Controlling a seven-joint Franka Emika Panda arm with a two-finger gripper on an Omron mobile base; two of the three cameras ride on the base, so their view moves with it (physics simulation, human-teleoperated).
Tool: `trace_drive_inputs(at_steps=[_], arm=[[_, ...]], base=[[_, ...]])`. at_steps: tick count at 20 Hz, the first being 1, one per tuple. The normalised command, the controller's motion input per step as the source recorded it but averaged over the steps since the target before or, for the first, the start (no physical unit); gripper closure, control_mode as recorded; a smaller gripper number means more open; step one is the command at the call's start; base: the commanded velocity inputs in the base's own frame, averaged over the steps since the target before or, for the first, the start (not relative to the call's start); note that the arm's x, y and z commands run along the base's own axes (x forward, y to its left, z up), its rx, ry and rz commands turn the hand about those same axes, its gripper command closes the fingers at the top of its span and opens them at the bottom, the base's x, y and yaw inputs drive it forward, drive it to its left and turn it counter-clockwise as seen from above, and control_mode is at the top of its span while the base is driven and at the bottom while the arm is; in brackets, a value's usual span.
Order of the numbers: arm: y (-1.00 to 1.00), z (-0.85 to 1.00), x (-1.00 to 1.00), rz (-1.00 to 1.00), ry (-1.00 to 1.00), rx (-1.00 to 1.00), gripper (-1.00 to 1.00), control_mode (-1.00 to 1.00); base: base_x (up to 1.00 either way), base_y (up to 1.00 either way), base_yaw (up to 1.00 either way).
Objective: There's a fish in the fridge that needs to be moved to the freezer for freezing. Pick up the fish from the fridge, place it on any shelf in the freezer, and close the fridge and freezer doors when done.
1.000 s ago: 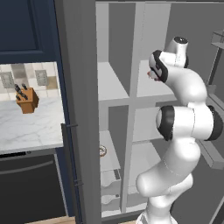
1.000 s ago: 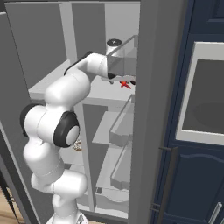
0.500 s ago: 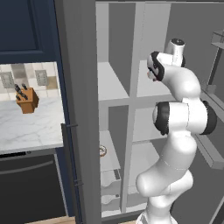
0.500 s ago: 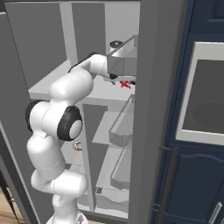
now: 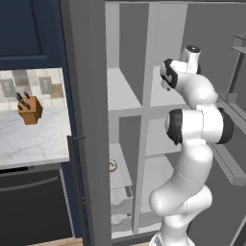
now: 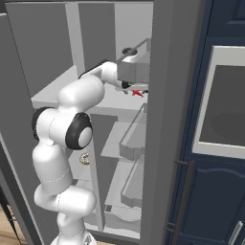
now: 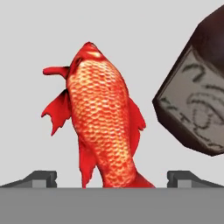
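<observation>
The red-orange fish (image 7: 103, 122) lies on a white upper shelf (image 6: 107, 103) of the fridge, its tail toward my hand. My gripper (image 7: 114, 179) is open, one fingertip (image 7: 41, 178) on each side of the tail, and neither touches it. In the right base view the fish (image 6: 138, 92) shows as a small red spot just past the gripper (image 6: 127, 86), partly behind a door bin. The narrower freezer (image 5: 120, 91) stands open beside it, with white shelves. Both tall grey doors are open: the freezer door (image 5: 81, 120) and the fridge door (image 6: 162, 119).
A dark brown bottle (image 7: 194, 100) stands close beside the fish. A tan doughnut-like item (image 5: 112, 166) lies on a lower freezer shelf. The fridge door's bins (image 6: 131, 143) jut in near the arm. A knife block (image 5: 30, 109) sits on the marble counter.
My arm has stretched a little farther into the fridge toward the fish. The jaws have stayed open, and the fish has not moved.
</observation>
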Motion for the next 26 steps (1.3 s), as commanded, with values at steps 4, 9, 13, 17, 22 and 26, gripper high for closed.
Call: trace_drive_inputs(at_steps=[4, 9, 13, 17, 22, 26], arm=[[-0.03, -0.18, 0.17, 0.0, 0.0, 0.0, -1.0, -1.0], [-0.03, -0.07, 0.07, 0.01, 0.0, 0.0, -1.0, -1.0], [0.0, -0.01, 0.01, 0.01, 0.0, 0.0, 1.0, -1.0], [0.0, -0.13, 0.0, 0.03, 0.03, 0.0, 1.0, -1.0], [0.02, -0.21, 0.0, 0.03, 0.11, 0.0, 1.0, -1.0], [0.12, -0.04, -0.33, 0.0, 0.04, 0.0, 1.0, -1.0]], base=[[0.0, 0.0, 0.0], [0.0, 0.0, 0.0], [0.0, 0.0, 0.0], [0.0, 0.0, 0.0], [0.0, 0.0, 0.0], [0.0, 0.0, 0.0]])
